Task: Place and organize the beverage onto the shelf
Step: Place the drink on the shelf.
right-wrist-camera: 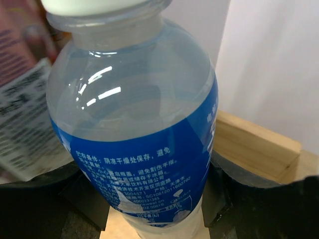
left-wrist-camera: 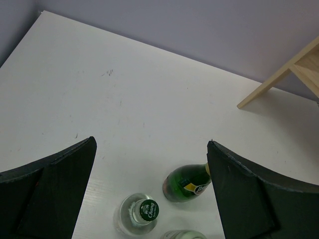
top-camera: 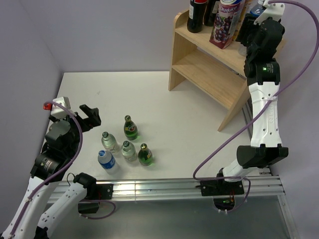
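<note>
The wooden shelf (top-camera: 209, 74) stands at the back right. Its top tier holds two dark cola bottles (top-camera: 196, 15) and a purple juice carton (top-camera: 227, 20). My right gripper (top-camera: 247, 35) is at the top tier's right end, shut on a clear water bottle with a blue label (right-wrist-camera: 134, 139); its fingers (right-wrist-camera: 239, 189) press both sides above the wood (right-wrist-camera: 254, 144). My left gripper (top-camera: 92, 117) is open and empty above the table, left of the bottles. Below it stand a green glass bottle (left-wrist-camera: 187, 183) and a clear green-capped bottle (left-wrist-camera: 141, 213).
Several bottles stand near the table's front left: two green ones (top-camera: 131, 128) (top-camera: 145, 155), two clear glass ones (top-camera: 107, 141) (top-camera: 128, 151) and a blue-label water bottle (top-camera: 106, 161). The shelf's lower tier (top-camera: 199, 67) is bare. A wall rises behind.
</note>
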`<state>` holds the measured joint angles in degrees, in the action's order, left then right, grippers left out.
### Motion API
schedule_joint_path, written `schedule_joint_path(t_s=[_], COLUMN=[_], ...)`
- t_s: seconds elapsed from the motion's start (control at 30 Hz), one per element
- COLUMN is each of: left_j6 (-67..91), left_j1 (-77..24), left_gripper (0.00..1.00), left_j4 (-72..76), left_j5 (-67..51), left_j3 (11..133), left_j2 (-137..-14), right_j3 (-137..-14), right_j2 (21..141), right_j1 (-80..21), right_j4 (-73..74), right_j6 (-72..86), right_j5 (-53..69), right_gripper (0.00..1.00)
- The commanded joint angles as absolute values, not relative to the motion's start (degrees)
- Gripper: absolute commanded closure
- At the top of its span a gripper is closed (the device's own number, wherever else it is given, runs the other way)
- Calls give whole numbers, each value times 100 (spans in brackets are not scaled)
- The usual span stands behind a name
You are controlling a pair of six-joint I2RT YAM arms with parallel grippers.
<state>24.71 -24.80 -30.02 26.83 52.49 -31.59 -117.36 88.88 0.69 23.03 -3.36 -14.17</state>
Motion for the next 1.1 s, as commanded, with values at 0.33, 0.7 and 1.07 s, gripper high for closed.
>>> schedule_joint_path(t_s=[0.33, 0.7, 1.07], left_j6=[2355, 2355, 2338], left_j1=[-2461, -2470, -2470], left_gripper=[1, 0, 1], left_j4=[-2698, -2663, -2654], left_j5=[2628, 2707, 2707], left_j3=[5177, 5098, 5106], left_j2=[-3006, -2970, -3067], right_j3=[-12005, -12287, -12252], right_j2=[8877, 9176, 9378], right_j1=[615, 984, 1090], right_j4=[1257, 1503, 1599], right_j6=[-571, -615, -404], right_j5=[-976, -729, -519], right_gripper=[100, 96, 68])
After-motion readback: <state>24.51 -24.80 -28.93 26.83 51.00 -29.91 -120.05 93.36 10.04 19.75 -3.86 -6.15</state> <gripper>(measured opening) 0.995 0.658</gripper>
